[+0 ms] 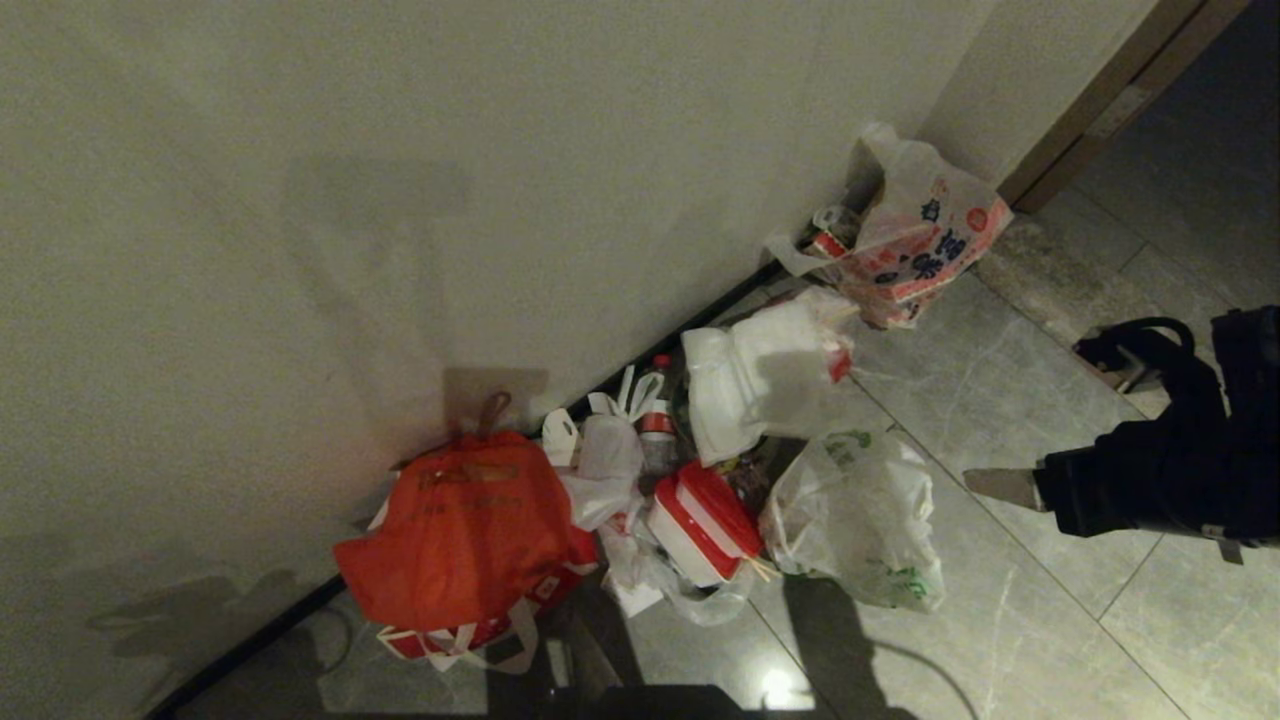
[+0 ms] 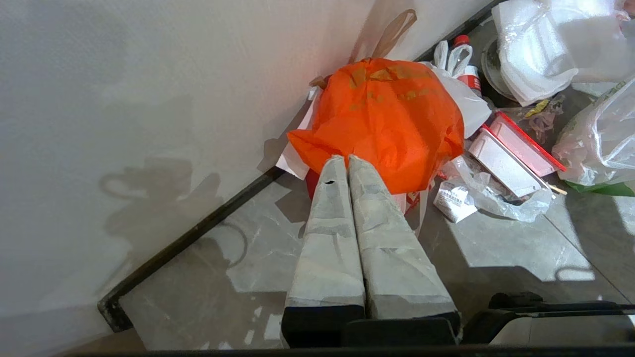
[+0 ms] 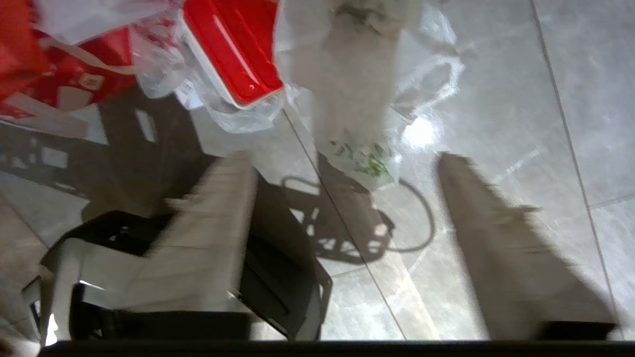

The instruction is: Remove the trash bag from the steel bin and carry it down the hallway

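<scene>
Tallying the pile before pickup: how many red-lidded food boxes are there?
1: the red-lidded box lies tilted between the orange bag and the trash bag. Others may be hidden.

Orange bag [image 1: 465,530], red-lidded box [image 1: 700,522], bottle [image 1: 657,415], printed bag [image 1: 915,245]

No lettering can be read for certain. The trash bag [image 1: 860,520], lying on the floor tiles out from the wall [image 1: 400,200], carries green printing too small to make out. Farther along the wall, a white carrier bag [image 1: 915,240] bears large blue and red characters that stay illegible. At the wall's foot, the orange bag [image 1: 465,530] has faint yellow print across its top, also unreadable. Beside it, a bottle [image 1: 657,415] wears a red label with no legible words.
</scene>
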Robot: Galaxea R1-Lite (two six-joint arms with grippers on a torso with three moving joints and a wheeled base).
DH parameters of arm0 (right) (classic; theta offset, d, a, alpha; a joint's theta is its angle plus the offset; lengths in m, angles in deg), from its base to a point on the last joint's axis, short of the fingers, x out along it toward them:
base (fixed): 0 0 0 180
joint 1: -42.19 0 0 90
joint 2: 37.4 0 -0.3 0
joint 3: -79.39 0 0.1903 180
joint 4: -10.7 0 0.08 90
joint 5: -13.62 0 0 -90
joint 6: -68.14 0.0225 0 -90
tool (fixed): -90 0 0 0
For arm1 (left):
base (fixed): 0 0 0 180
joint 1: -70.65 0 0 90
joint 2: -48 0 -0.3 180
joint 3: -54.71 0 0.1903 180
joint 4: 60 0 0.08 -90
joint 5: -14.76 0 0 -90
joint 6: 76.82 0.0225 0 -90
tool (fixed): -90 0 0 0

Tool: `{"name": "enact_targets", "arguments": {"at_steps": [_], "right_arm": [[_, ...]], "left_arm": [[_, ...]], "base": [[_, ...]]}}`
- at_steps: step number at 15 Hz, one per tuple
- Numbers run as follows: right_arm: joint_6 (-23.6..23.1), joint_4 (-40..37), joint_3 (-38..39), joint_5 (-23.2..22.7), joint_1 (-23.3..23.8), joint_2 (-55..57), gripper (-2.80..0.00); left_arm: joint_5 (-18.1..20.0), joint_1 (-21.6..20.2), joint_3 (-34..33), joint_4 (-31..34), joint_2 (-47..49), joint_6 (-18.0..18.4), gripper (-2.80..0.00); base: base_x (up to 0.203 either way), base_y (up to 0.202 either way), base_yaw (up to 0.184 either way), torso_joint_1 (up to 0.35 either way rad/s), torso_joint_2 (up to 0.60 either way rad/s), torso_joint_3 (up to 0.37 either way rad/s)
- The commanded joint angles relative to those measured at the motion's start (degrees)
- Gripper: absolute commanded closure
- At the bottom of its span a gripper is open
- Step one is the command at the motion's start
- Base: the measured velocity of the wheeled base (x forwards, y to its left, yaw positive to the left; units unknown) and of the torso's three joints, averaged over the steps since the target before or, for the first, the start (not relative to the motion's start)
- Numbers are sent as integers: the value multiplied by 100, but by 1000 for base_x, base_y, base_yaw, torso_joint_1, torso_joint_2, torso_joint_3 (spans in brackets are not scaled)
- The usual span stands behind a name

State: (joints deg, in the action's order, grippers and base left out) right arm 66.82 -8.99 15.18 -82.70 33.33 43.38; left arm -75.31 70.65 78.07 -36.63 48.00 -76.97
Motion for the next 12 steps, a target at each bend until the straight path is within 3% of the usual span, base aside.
{"name": "enact_targets", "arguments": {"at_steps": [1,8,12], "right_arm": [[-9,1,4,69,32,-42,0],[-49,66,444,175,131,-824,0],[-87,70,1644,181,152,-1994,0]], "left_arm": [[-1,0,0,0,-4,-2,0],[-1,0,0,0,-9,-2,0],[-1,0,0,0,-9,-2,0]], "base": [[0,0,0,0,0,0],[0,0,0,0,0,0],[0,0,0,0,0,0]]}}
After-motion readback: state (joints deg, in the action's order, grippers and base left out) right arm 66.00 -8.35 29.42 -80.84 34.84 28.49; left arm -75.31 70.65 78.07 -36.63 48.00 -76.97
